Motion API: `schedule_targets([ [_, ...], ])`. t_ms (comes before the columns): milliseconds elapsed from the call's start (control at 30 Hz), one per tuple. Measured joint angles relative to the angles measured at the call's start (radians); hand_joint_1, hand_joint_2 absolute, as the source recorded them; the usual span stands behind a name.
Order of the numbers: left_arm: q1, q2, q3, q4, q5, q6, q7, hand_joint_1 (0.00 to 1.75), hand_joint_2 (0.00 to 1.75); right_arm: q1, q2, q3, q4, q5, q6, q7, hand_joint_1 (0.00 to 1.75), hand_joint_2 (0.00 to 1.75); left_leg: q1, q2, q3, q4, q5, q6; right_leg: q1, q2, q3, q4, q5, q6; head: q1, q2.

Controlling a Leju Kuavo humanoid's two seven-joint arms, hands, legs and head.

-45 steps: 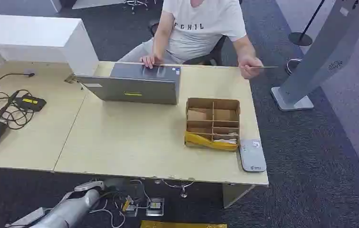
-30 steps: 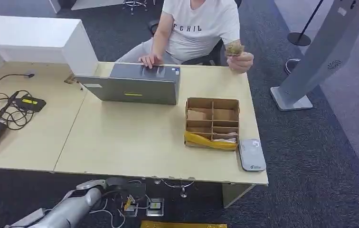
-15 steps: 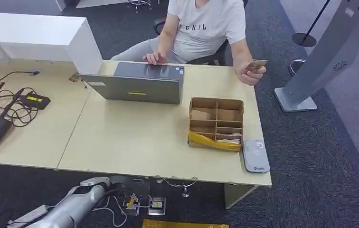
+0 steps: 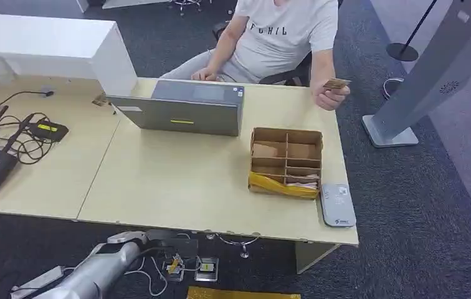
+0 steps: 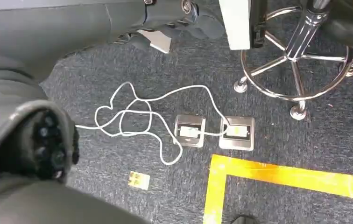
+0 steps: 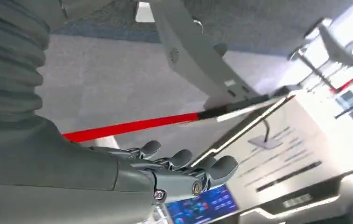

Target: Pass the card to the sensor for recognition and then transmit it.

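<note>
Head view: person's hand (image 4: 332, 94) has brought the card (image 4: 336, 83) in from out past the surface (image 4: 171, 180) edge and holds it up over the far right corner, well apart from the sensor (image 4: 337, 204). Handover not started. Left hand (image 5: 179, 18) hangs low, fingers curled, empty; right hand (image 6: 184, 170) loosely spread, empty

Cut off, covered, or too small to read

The person (image 4: 283, 37) was cropped at the shoulders; the card (image 4: 336, 83) face was too small to read. The laptop (image 4: 180, 112) lid hid its screen, and the left hand (image 5: 174, 18) fingers were cropped.
</note>
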Motion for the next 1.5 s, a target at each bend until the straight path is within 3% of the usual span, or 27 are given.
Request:
schedule_targets([
  [233, -0.004, 0.000, -0.001, 0.010, -0.001, -0.001, -0.012, 0.00, 0.00, 0.099, 0.038, 0.133, -0.131, 0.038, 0.035, 0.029, 0.00, 1.75, 0.000, 0.000, 0.000, 0.000, 0.000, 0.000, 0.000, 0.000, 0.000, 0.000, 0.000, 0.000, 0.000, 0.000],
  [533, -0.006, 0.000, -0.002, 0.014, -0.002, 0.000, -0.012, 0.00, 0.00, 0.209, 0.064, 0.246, -0.251, 0.063, 0.056, 0.056, 0.00, 1.75, 0.000, 0.000, 0.000, 0.000, 0.000, 0.000, 0.000, 0.000, -0.001, 0.000, 0.000, 0.000, 0.000, 0.000],
  [867, -0.010, 0.005, -0.003, 0.021, -0.004, 0.002, -0.018, 0.00, 0.00, 0.305, 0.076, 0.333, -0.349, 0.166, -0.048, 0.059, 0.00, 1.75, 0.000, 0.000, 0.000, 0.000, 0.000, 0.000, 0.000, 0.001, -0.001, 0.000, 0.000, 0.000, 0.000, 0.000],
  [1167, -0.011, 0.008, -0.006, 0.021, -0.011, -0.002, -0.027, 0.00, 0.00, 0.350, 0.082, 0.375, -0.391, 0.180, -0.073, 0.079, 0.00, 1.75, 0.000, 0.001, 0.000, 0.000, 0.000, 0.000, 0.000, 0.001, -0.002, 0.000, 0.000, 0.000, 0.000, 0.000],
  [1200, -0.012, 0.008, -0.006, 0.021, -0.013, -0.002, -0.029, 0.00, 0.00, 0.356, 0.082, 0.379, -0.397, 0.180, -0.075, 0.082, 1.69, 1.75, 0.000, 0.001, 0.000, 0.000, 0.000, 0.000, 0.000, 0.001, -0.002, 0.000, 0.000, 0.000, 0.001, 0.000],
  [1500, -0.017, 0.009, -0.011, 0.029, -0.015, -0.006, -0.029, 0.00, 0.00, 0.372, 0.074, 0.411, -0.433, 0.218, -0.077, 0.113, 1.75, 1.75, 0.000, 0.001, 0.000, 0.000, 0.000, 0.000, 0.000, 0.001, -0.002, 0.000, 0.000, 0.000, 0.001, 0.000],
])
